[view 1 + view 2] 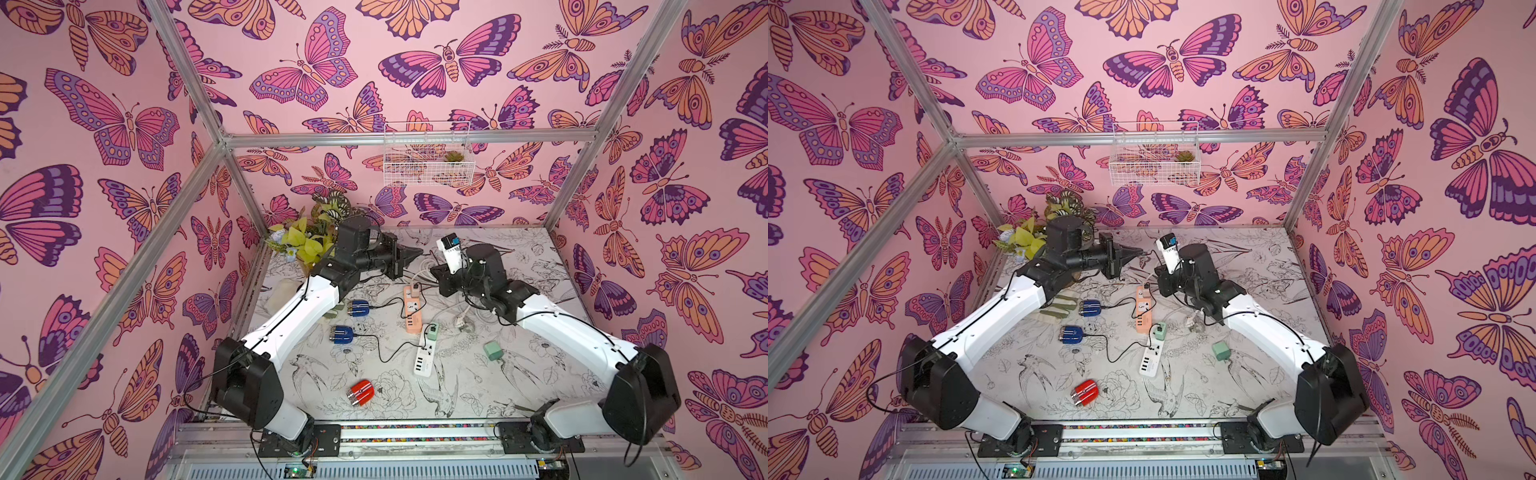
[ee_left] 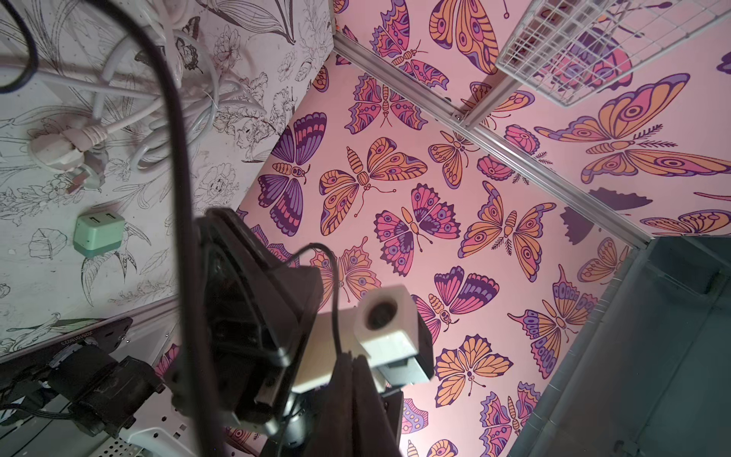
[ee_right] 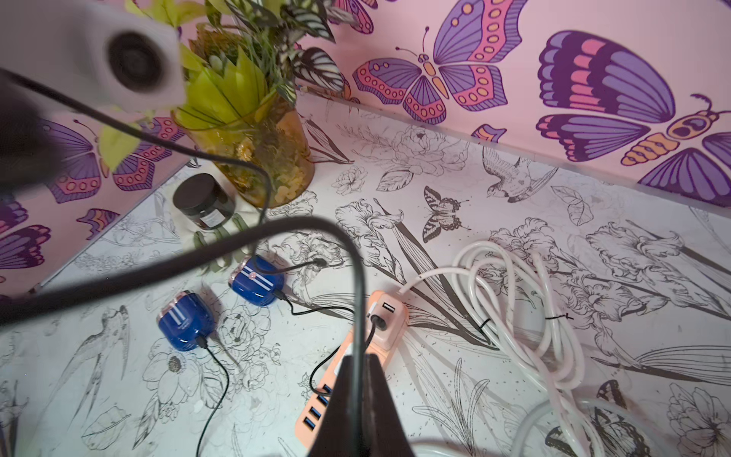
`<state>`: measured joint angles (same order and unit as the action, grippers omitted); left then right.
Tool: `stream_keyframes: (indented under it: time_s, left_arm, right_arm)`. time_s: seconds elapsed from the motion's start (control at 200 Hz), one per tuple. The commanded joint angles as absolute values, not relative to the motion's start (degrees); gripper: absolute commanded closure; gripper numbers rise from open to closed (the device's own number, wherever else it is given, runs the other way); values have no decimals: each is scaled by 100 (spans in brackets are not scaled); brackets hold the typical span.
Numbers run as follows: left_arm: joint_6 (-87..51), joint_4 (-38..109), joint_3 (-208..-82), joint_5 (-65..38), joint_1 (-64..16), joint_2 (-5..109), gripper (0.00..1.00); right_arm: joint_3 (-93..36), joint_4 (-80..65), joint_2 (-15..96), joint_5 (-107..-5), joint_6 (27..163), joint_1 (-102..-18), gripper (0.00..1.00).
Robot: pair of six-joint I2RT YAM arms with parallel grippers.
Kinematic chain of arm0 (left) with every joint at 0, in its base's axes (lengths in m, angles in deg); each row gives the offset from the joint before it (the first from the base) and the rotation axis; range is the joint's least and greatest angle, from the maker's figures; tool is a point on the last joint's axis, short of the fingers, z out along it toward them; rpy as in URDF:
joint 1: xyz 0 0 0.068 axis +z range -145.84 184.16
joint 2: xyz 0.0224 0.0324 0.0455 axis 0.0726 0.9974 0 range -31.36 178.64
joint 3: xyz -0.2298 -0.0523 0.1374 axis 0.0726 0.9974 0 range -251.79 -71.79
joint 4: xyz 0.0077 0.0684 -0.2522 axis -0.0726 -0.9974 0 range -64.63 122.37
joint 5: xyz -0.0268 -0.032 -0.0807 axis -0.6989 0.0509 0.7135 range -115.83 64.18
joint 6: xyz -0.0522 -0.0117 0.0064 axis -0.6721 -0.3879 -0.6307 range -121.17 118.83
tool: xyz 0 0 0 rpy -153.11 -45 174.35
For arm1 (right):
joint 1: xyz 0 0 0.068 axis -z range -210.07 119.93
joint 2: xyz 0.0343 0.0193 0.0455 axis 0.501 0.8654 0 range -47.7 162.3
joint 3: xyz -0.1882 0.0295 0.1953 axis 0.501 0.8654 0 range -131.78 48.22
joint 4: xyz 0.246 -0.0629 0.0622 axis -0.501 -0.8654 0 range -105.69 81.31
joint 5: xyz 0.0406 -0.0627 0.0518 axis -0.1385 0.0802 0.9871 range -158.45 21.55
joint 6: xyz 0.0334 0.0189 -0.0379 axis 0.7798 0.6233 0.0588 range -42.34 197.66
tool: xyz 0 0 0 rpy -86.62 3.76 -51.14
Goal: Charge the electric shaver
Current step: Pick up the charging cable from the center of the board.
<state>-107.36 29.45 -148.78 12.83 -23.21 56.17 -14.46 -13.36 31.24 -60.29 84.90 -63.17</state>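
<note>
Red shaver (image 1: 361,392), white stripes, lies flat near front. Right gripper (image 3: 359,361) closed on nothing; left gripper (image 2: 353,363) closed.

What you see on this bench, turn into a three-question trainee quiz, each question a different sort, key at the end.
1. True or false: the red shaver has a cable plugged in.
2. How many blue shavers are in view?
3. The right gripper is shut on: A a black cable; B the red shaver; C nothing.
Key: 1 false; 2 two; 3 C.
</note>
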Motion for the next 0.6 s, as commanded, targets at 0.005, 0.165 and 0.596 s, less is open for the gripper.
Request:
stream_keyframes:
  time_s: [0.005,0.165,0.596]
  left_arm:
    - [-10744,2857,-14682,1130,-2201,5457,97]
    - [-10482,2574,-14623,936,-2036,5309,69]
    - [-8618,444,-14933,1031,-2289,4796,50]
  right_arm:
    - [-1470,-1708,2754,-5730,8340,-6353,100]
    - [-1395,-2069,2495,-5523,8242,-6350,100]
    - [-1951,-2993,3167,-4570,8031,-6303,100]
